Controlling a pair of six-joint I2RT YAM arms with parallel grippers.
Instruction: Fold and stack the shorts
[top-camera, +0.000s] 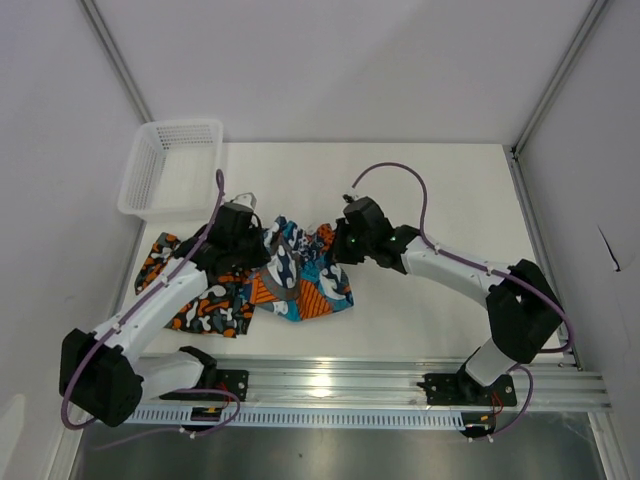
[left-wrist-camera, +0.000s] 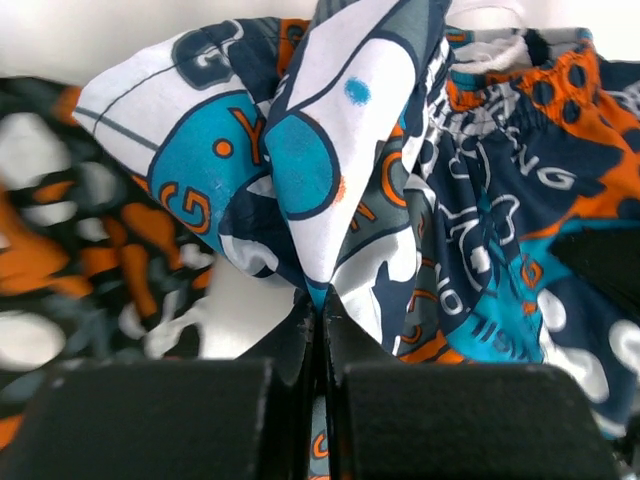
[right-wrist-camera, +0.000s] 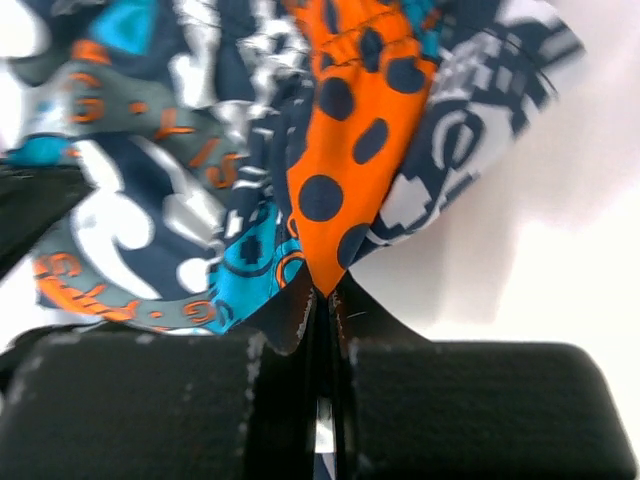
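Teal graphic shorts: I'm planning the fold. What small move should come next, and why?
Probably carry them left and lay them on the camouflage shorts: left gripper and right gripper each pinch a fold of the teal shorts, which hang crumpled beside the camouflage shorts.

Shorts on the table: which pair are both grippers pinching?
The teal-blue graphic-print shorts: the left gripper and the right gripper are each shut on a fold of them. The orange-black camouflage shorts lie beside them, ungripped.

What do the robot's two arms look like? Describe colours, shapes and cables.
Both the left arm and right arm have white links joined by bulky black joints. A purple cable runs along each. The fingers are black and blocky.
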